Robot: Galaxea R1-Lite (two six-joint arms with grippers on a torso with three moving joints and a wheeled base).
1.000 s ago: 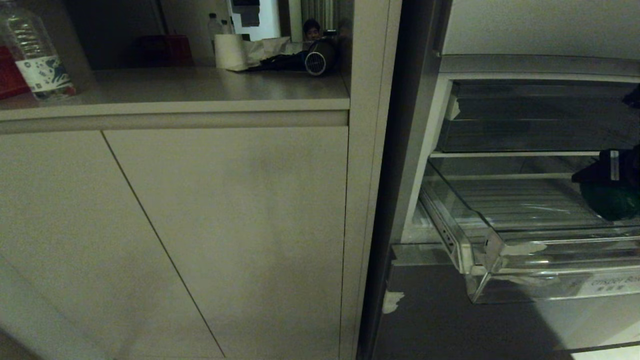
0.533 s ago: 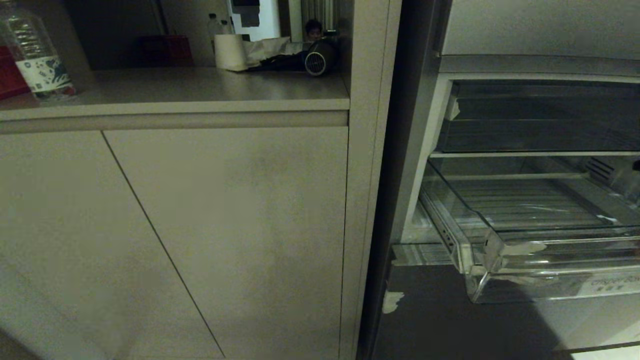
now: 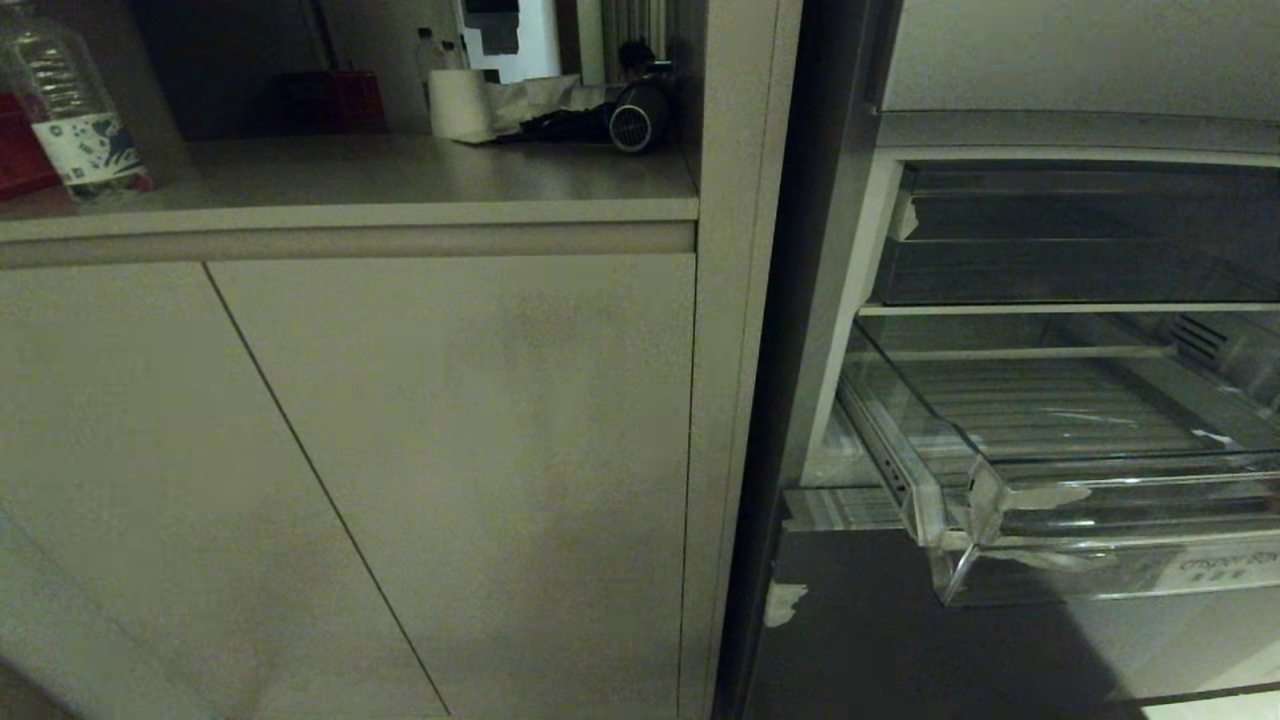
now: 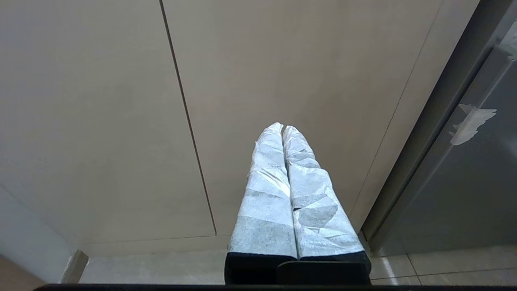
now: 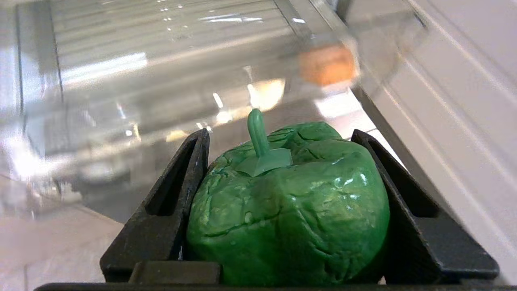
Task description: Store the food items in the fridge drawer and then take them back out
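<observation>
Your right gripper [image 5: 282, 194] is clamped on a glossy green bell pepper with a short pale-green stem [image 5: 288, 214], one black finger [image 5: 169, 202] pressed against each flank, stem pointing away from the wrist. It hangs in front of the wide transparent plastic fridge drawer with the ribbed floor [image 3: 1050, 480], which stands pulled out of the grey steel fridge [image 3: 850, 620]; the arm itself is outside the head view. A small rounded orange-brown lump, like a bread roll [image 5: 328, 64], sits in the drawer close behind its clear front wall, near the side by the white fridge liner. The pepper looks like a moulded hollow model, so judge it light, fairly stiff and slick on its shiny skin; the hold across the widest part of the body is the sound one, and the thin stem should not be trusted to carry it. The lump looks matte and rounded, probably light and easier to grip, best taken across its middle from above, though the clear wall beside it leaves little room for one finger. Your left gripper [image 4: 282, 128], paper-wrapped fingers pressed together, is parked facing the beige cabinet door [image 4: 101, 101].
</observation>
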